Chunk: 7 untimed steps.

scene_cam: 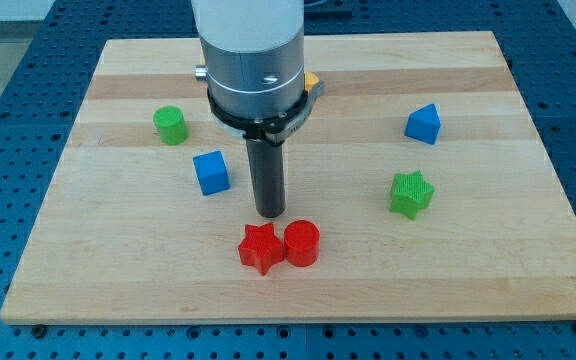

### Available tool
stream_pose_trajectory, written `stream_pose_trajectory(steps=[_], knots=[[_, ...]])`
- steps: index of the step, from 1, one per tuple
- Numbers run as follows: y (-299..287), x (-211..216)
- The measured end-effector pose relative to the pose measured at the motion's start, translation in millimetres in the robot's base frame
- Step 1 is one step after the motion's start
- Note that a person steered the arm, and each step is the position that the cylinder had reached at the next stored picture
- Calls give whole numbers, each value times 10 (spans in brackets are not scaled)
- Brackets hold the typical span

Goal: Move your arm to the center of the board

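Camera view: you have one view only, looking down and across the wooden board (pixel 528 250).
Your tool: you have no jaws to open or close; the arm ends in a dark rod, so nothing is gripped and nothing can be.
My tip (pixel 270 214): it sits on the board a little toward the view's bottom from the middle, roughly midway between the view's left and right edges.
Nearest blocks: the red star (pixel 260 248) and the red cylinder (pixel 302 243) lie just below the tip toward the view's bottom, touching each other or very nearly; the tip stands apart from both.
Left side: the blue cube (pixel 211 172) is near the rod on the view's left, not touching it; the green cylinder (pixel 170 125) is further off toward the top left.
Right side: the green star (pixel 411 193) and the blue block (pixel 423 124), of a peaked shape, are well apart from the tip.
Behind the arm: an orange piece (pixel 311 82) peeks out beside the housing; you cannot make out its shape.
Progress: you look close to done, since the tip is already about central.
What is left: in my judgement at most a small nudge toward the view's top, if any, which leads away from the red pair.
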State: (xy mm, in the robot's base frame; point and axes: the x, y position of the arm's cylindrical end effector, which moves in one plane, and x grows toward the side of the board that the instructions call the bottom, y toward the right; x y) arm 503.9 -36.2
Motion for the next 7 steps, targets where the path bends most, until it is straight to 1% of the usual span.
stream_pose_trajectory(steps=[3,4,6,7], knots=[[33,-76],[33,-236],[33,-290],[115,-518]])
